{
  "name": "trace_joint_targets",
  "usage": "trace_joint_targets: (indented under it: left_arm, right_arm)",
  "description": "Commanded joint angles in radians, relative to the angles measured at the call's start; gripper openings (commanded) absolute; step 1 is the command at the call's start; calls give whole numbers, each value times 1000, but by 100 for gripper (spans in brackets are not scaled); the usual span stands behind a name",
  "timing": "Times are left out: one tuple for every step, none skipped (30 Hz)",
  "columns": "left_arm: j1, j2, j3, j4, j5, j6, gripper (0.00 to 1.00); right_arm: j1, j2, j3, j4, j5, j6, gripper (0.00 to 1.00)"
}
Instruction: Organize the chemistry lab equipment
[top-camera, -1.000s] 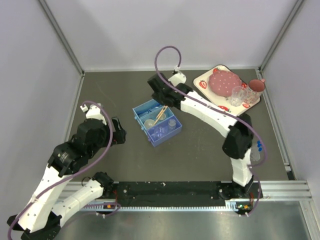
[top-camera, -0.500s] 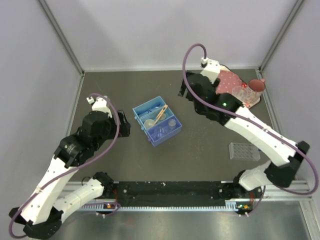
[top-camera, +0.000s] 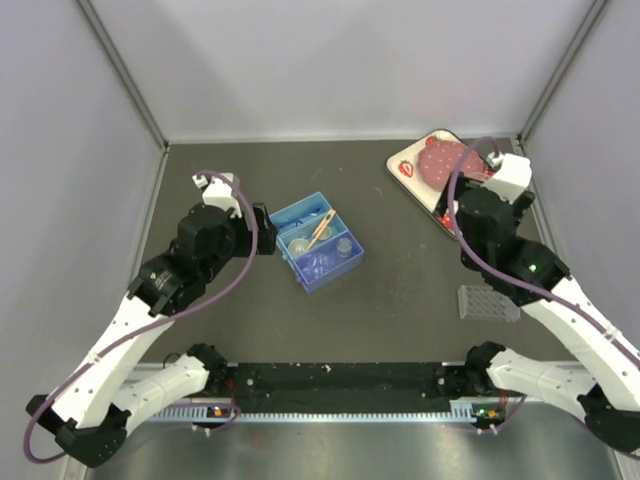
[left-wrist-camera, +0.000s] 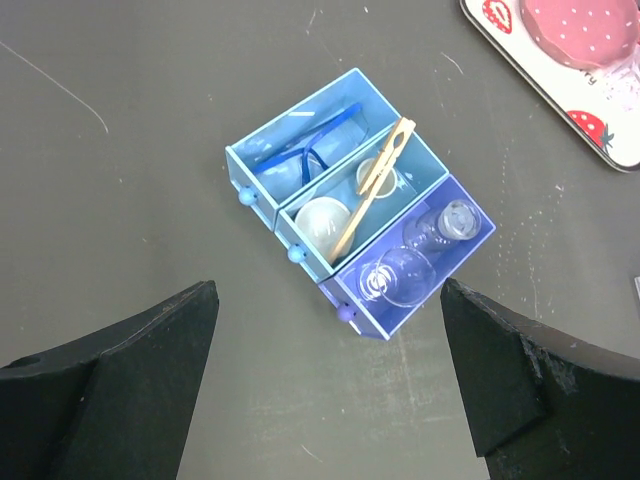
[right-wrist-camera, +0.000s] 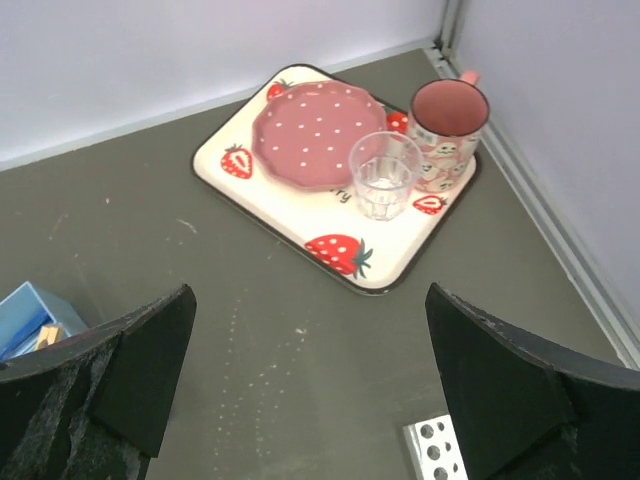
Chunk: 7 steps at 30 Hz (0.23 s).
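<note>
Dark tabletop (top-camera: 400, 300). Left gripper (left-wrist-camera: 328, 330) hovers above the box (left-wrist-camera: 252, 180), jaws wide apart and holding nothing. Right gripper (right-wrist-camera: 310, 310) is well right of the box, jaws also wide apart and holding nothing. Strawberry tray (right-wrist-camera: 290, 212) sits far right of the box. The blue box has three compartments. Clear rack (top-camera: 488, 303) lies right of the box, on the arm-base side. Clear glassware (left-wrist-camera: 400, 275) is in the box's purple end compartment. Tongs (left-wrist-camera: 372, 185) lie tilted across the middle compartment, over a round dish (left-wrist-camera: 320, 218). A thin blue piece (left-wrist-camera: 318, 150) is in the other end compartment.
</note>
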Motion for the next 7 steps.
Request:
trace_joint_targets:
  left_arm:
    - [2, 28, 13, 87, -52, 46, 99]
    - [2, 29, 19, 87, -55, 47, 99]
    - [2, 31, 19, 93, -58, 49, 99]
    - [2, 31, 16, 99, -56, 52, 99]
    - [2, 28, 13, 108, -55, 55, 99]
    - [2, 29, 10, 114, -50, 59, 99]
    - [2, 28, 8, 130, -43, 59, 99]
  right_arm:
    - [-8, -98, -41, -8, 78, -18, 99]
    - [-8, -112, -46, -12, 78, -19, 99]
    - [-8, -130, -55, -12, 49, -27, 99]
    - [-11, -127, -55, -15, 24, -45, 99]
    - [-19, -118, -50, -31, 6, -54, 99]
    - [-31, -102, -32, -51, -5, -44, 99]
    - [-31, -85, -29, -61, -11, -39, 99]
